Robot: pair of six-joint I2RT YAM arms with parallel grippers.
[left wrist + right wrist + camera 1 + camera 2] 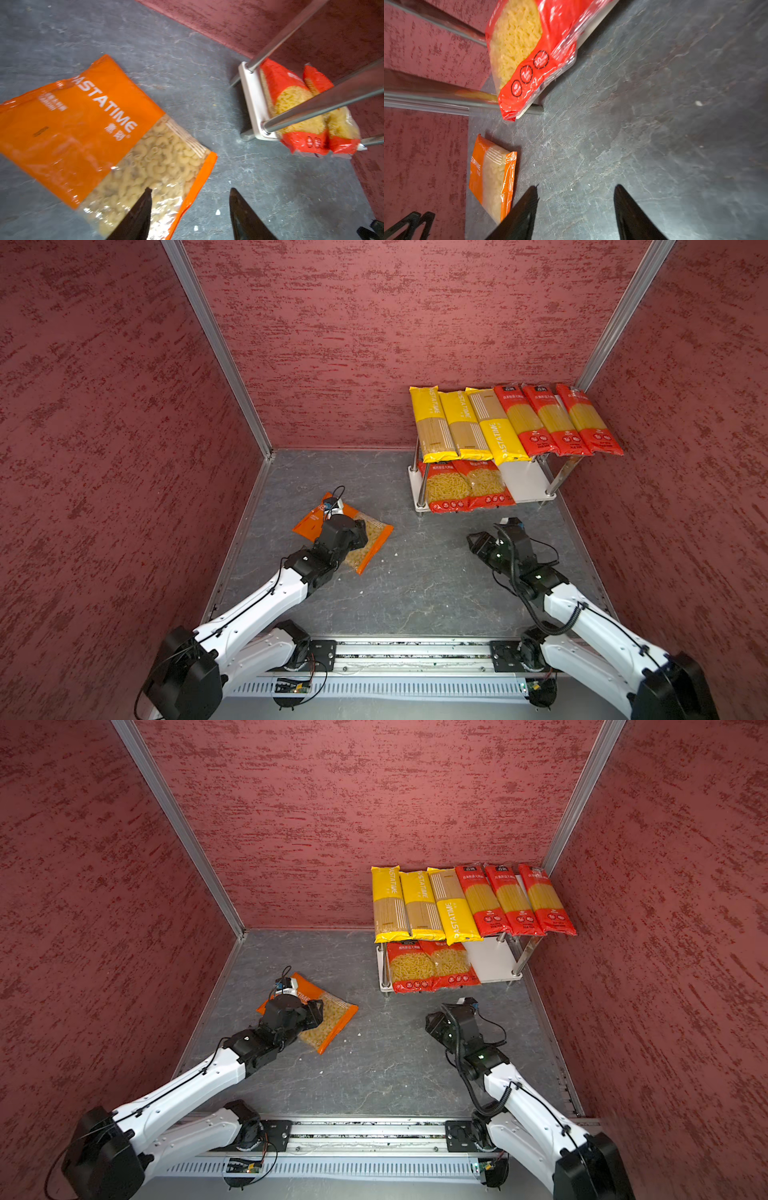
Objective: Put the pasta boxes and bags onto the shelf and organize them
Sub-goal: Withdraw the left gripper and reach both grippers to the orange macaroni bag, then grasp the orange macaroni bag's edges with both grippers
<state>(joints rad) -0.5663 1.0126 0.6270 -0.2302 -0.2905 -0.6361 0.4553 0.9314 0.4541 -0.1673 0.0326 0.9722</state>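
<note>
An orange "PASTATIME" macaroni bag [309, 526] [334, 1020] [93, 128] [492, 176] lies flat on the grey floor, left of middle. My left gripper [360, 533] [316, 1009] [190, 189] hangs open over the bag's clear end, one finger above the pasta and the other above bare floor. The shelf [525, 483] [490, 961] [252, 97] stands at the back right. Its top board carries three yellow spaghetti packs [461, 427] and three red ones [557, 423]. Two wide red bags [465, 487] [529, 52] lie on the lower board. My right gripper [476, 543] [432, 1021] [576, 186] is open and empty over the floor before the shelf.
Red textured walls [124, 406] close in the left, back and right sides. The arms' mounting rail [415, 655] runs along the front. Small white crumbs [397, 554] dot the floor. The lower board's right part is bare beside the red bags.
</note>
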